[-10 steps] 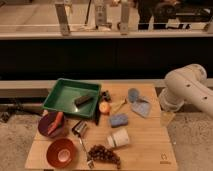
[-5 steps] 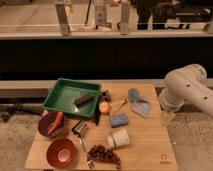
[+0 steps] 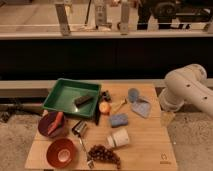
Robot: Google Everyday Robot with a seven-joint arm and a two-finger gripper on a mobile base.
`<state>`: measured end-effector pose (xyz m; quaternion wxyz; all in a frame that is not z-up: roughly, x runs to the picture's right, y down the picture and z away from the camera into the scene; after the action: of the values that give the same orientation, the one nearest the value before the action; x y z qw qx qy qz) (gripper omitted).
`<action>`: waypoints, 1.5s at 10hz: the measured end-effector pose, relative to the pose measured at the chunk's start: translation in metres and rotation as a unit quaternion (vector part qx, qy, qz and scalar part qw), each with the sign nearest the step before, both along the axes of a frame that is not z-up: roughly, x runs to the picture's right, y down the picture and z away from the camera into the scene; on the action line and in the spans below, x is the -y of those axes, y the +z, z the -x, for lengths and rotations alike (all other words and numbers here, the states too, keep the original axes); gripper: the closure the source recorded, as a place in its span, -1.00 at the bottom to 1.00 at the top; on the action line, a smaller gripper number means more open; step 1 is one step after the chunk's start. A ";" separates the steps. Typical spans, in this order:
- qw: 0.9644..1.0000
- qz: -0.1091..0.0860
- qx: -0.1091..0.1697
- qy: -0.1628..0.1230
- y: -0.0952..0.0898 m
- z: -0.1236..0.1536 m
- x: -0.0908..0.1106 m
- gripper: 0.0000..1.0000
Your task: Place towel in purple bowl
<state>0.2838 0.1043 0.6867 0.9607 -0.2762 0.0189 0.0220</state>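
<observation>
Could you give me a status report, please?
Gripper open, empty, at the table's right edge. Towel on table, untouched, across from purple bowl. Orange-red item lies in that bowl.

Towel (image 3: 141, 107) by arm (image 3: 184, 90), hand in view

We saw a pale blue-grey cloth towel (image 3: 141, 107), a dark purplish-maroon round bowl (image 3: 43, 128), an orange-red bowl (image 3: 53, 150) with a pale centre, a green plastic tray (image 3: 65, 95), a darker blue sponge block (image 3: 118, 120) and a light wooden bench (image 3: 145, 150). The pale tan end effector (image 3: 167, 118) hung beneath the cream arm (image 3: 187, 87) at the bench's right edge.
</observation>
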 end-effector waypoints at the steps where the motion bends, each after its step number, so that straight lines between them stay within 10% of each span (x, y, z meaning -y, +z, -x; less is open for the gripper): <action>1: 1.000 -0.005 0.003 -0.004 0.007 0.006 0.002 -0.60; 15: 0.999 -0.025 0.028 -0.021 0.054 0.037 0.008 -0.60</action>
<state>0.2469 0.0960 0.7403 0.9676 -0.2526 -0.0032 -0.0053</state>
